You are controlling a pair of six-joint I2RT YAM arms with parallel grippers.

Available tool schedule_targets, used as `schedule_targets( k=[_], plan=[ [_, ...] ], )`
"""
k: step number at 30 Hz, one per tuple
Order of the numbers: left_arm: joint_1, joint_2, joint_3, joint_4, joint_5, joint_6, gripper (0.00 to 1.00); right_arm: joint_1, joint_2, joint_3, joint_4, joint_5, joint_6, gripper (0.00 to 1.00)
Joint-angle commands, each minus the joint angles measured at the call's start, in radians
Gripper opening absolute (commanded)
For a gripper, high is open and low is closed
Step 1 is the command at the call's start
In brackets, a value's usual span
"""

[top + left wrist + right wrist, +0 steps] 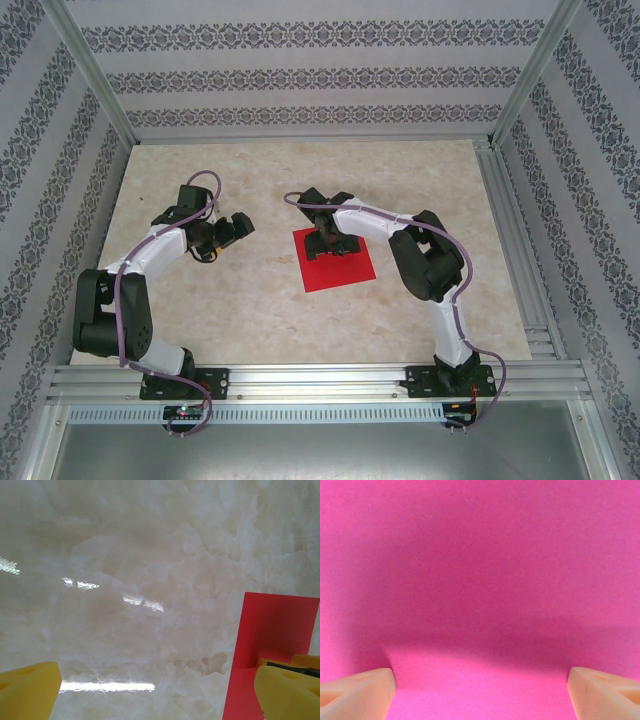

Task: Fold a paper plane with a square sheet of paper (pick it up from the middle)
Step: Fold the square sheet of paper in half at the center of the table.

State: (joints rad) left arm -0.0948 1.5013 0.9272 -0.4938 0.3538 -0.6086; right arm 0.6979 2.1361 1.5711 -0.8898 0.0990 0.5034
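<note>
The square sheet of paper [342,270] is bright red and lies flat on the marble table, near the middle. My right gripper [326,244] points down over the sheet's far half. In the right wrist view its jaws [480,682] stand wide open just above the paper [480,580], with nothing between them. My left gripper [240,226] hovers to the left of the sheet, apart from it. Its yellow fingers [27,690] are spread open over bare table, and the red paper [275,625] shows at the right edge of that view. The paper plane is out of view.
The marble tabletop [250,300] is bounded by patterned walls on three sides and an aluminium rail [320,380] at the near edge, where both arm bases are bolted. The right arm's elbow [430,260] rises just right of the sheet.
</note>
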Motion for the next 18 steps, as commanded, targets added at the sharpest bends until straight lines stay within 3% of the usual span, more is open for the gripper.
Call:
schedule_targets(
  k=[1,18],
  plan=[
    [-0.016,0.01,0.007,0.034,-0.001,-0.009,1.0,-0.007,0.054,-0.033,0.003,0.009,0.002,0.87],
    [-0.02,0.001,-0.003,0.038,-0.001,-0.016,1.0,-0.016,-0.018,-0.053,0.06,-0.038,0.001,0.68]
  ],
)
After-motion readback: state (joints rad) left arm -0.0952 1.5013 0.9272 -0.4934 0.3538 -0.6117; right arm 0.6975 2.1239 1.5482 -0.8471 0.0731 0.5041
